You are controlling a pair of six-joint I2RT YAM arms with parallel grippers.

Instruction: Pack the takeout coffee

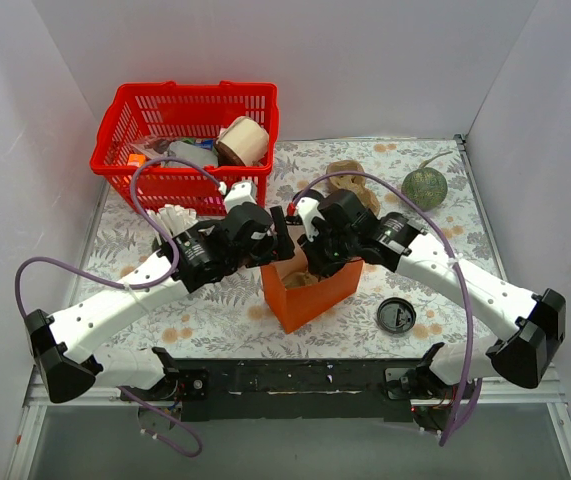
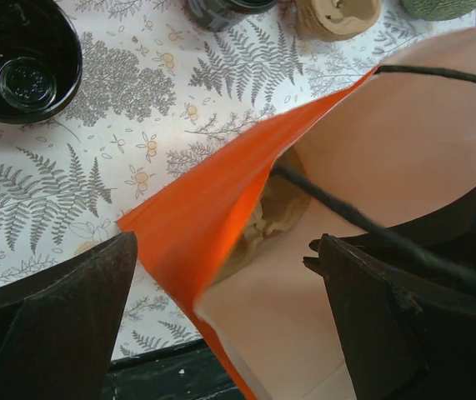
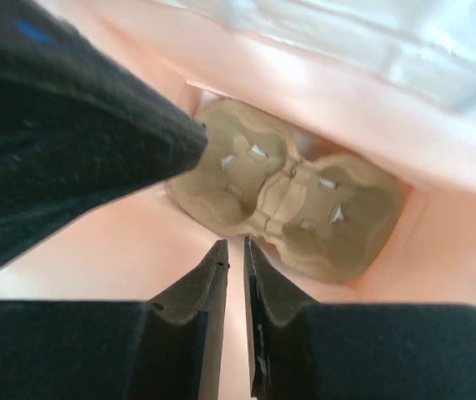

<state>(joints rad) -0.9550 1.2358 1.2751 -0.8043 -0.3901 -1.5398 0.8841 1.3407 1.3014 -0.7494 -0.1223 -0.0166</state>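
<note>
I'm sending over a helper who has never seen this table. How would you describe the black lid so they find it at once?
Start at the orange bag in the middle of the floral cloth. Right of it, toward the near edge, the lid lies alone. It is flat, round and black, unlike the green ball farther back.
</note>
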